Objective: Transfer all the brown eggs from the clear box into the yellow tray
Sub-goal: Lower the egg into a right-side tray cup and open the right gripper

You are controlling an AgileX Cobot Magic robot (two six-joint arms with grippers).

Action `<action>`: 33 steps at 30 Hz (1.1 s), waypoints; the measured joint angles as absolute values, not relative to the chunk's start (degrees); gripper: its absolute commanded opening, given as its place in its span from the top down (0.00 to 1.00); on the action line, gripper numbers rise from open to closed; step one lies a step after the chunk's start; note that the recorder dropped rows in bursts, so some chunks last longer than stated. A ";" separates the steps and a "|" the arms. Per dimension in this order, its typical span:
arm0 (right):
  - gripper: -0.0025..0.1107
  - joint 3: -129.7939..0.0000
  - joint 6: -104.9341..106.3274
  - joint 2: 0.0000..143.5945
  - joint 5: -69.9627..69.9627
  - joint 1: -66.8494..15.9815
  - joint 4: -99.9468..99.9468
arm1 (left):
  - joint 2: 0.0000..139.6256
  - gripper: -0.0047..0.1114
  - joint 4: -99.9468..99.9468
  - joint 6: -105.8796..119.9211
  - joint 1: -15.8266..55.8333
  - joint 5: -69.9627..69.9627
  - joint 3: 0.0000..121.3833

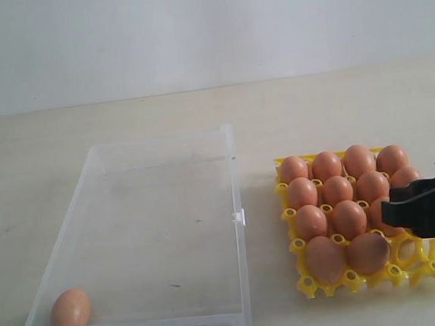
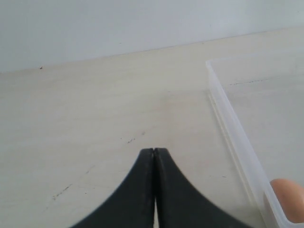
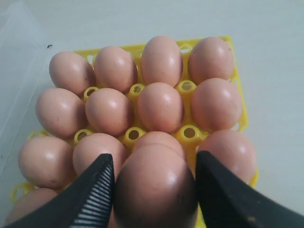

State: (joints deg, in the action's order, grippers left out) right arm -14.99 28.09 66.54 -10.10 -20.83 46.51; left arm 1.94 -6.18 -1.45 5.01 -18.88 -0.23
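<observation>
We are near the end: the box (image 1: 155,229) holds only one last egg (image 1: 69,308) in a corner on the left arm's side, while the tray (image 1: 432,268) just beside it is almost full and the right claw (image 3: 154,161), over the tray, is clamped on an egg (image 3: 154,194) we judge bound for an empty cell. Next we must lower it between its crowded neighbours (image 3: 159,107), then part the fingers (image 3: 95,190) without nudging them. The left claw (image 2: 154,152), pressed together and empty, hangs over the table (image 2: 95,109) beside the box wall, near that last egg
</observation>
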 measured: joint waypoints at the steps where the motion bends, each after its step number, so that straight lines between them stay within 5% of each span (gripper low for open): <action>1: 0.98 -14.99 28.09 66.54 -9.98 -20.83 46.51 | 1.94 0.96 -6.18 -1.45 5.01 -18.88 -0.23; 33: 0.98 -13.71 21.46 70.85 -8.00 -20.83 40.93 | 1.94 0.96 -6.18 -1.45 5.01 -18.88 -0.23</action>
State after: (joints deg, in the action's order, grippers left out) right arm -13.71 21.46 70.85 -8.00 -20.83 40.93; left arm 1.94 -6.18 -1.45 5.01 -18.88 -0.23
